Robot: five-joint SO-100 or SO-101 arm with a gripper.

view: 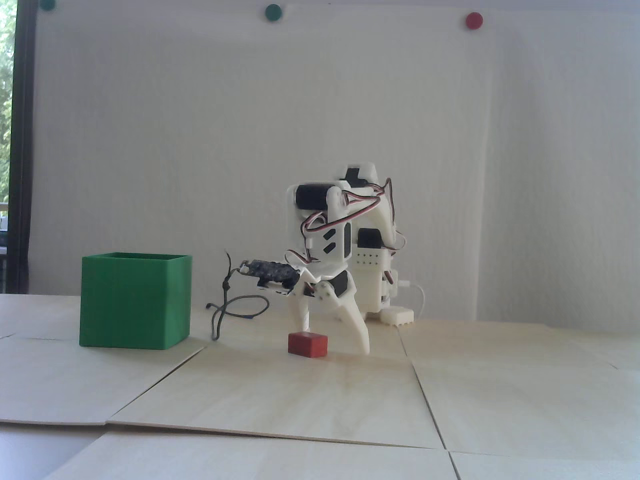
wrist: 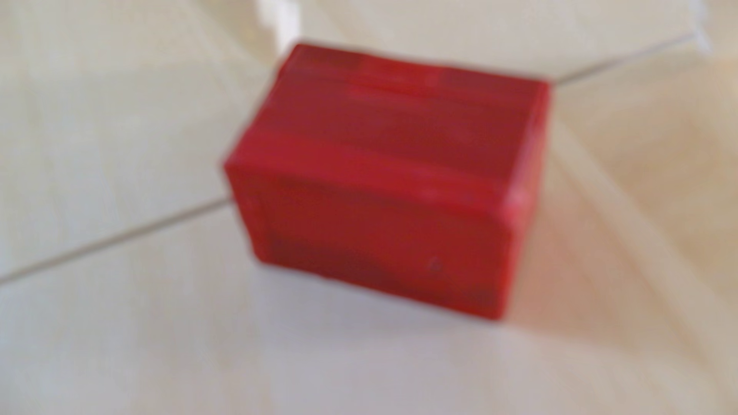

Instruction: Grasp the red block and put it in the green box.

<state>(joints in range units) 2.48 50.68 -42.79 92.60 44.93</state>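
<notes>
Fixed view: the gripper (view: 334,339) is partly open, with nothing held and its two fingers close by the red block (view: 308,344), which is sat flat on the table (view: 500,400). The green box (view: 135,300) is parked well off to the left. So nothing's really been done yet: block still to be grabbed, lifted, carried left and dropped in.

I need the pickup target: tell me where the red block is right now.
In the fixed view the red block lies on the wooden table just in front of the open hand's fingertips, right of the green box. It fills the wrist view's centre.
</notes>
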